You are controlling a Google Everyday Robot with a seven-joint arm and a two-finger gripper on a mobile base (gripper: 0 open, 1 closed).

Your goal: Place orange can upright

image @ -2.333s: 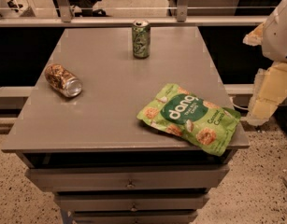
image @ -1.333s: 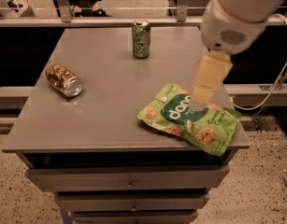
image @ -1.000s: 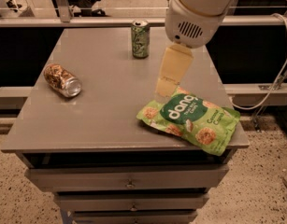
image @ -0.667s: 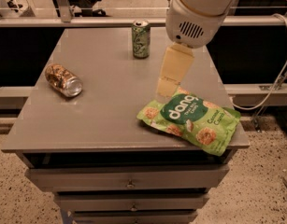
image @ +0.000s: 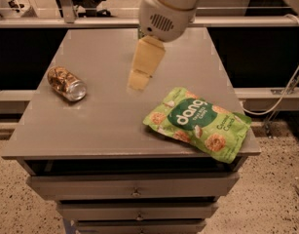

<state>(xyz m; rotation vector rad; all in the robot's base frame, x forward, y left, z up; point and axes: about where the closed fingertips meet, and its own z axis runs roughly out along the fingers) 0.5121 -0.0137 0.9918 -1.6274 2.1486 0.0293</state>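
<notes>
Sideways on the worktop [image: 105, 126], the orange can [image: 66, 83] lies well left of the pincer [image: 138, 81] in camera view, long axis slanting, silver end nearest it; the pincer hovers mid-worktop, and whether it is released or clenched cannot be told.
</notes>
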